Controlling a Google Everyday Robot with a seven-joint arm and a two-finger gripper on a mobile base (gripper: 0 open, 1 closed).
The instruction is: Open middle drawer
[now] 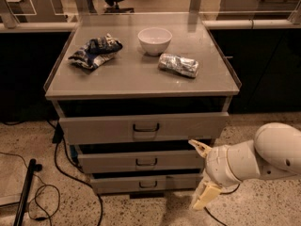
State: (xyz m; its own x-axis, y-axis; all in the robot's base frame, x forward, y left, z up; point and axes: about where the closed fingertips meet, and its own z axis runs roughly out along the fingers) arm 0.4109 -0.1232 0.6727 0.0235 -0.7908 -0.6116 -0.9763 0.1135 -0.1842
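From where I stand, the tool (194, 174) hangs by the right end of the cabinet's lower fronts. Its 2 fingers are spread wide apart with nothing between them. The middle drawer (108, 162) sits second of 3 and looks pushed in, and its dark loop handle (146, 162) is well to the tool's left. I'd say the tool should slide left, level with that loop, close squarely around it, then pull straight out, not sideways.
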